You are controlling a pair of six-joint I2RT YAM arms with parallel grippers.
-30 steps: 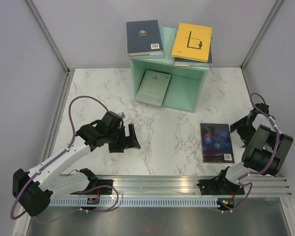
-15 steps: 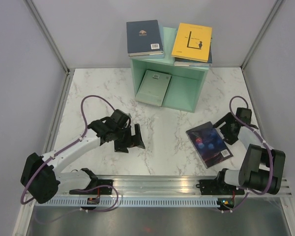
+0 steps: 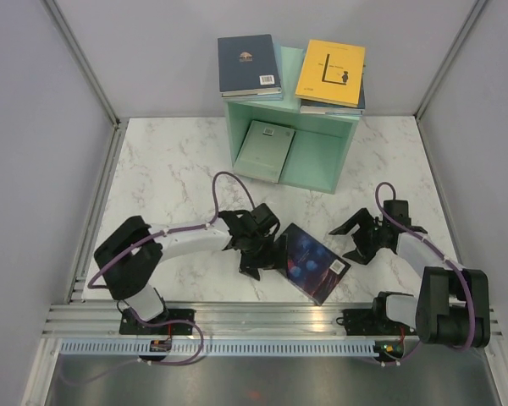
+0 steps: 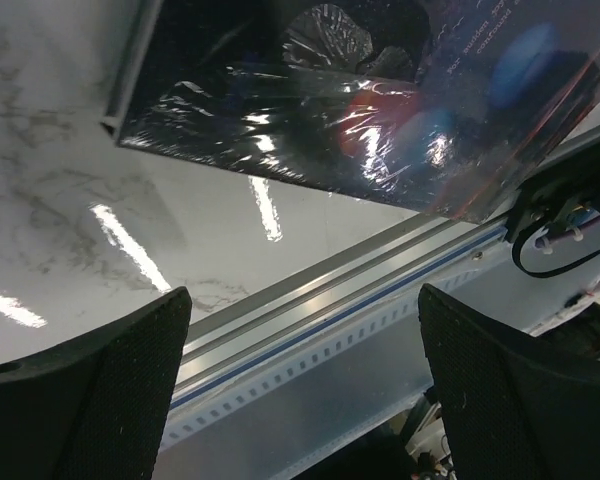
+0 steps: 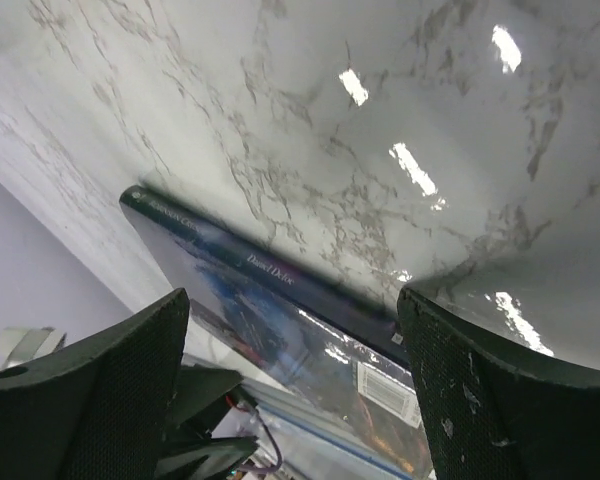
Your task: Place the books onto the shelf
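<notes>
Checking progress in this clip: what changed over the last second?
The dark galaxy book slid left toward the table's middle, turning, with the right end effector behind it. The left end effector swung right to meet it. Both stand open, nothing gripped. The shelf, navy book, yellow book and pale green book stayed put.

We see a table (image 3: 169, 169) with a marble-patterned top, smooth and so glossy that it mirrors the lamps, edged by a rail (image 3: 262, 315) of ribbed, brushed metal. The dark galaxy book (image 3: 315, 262) has a clear plastic wrap, crinkled and shiny, over its paper cover, while the yellow book (image 3: 330, 72) and the navy book (image 3: 248, 63) show plainer satin paper covers, and the shelf (image 3: 317, 161) looks like wood under smooth, matt mint-green paint. We find the pads (image 4: 100, 390) of the left gripper (image 4: 302, 300) and the right gripper (image 5: 292, 300) matt black, with a fine, grainy, rubber-like texture.
</notes>
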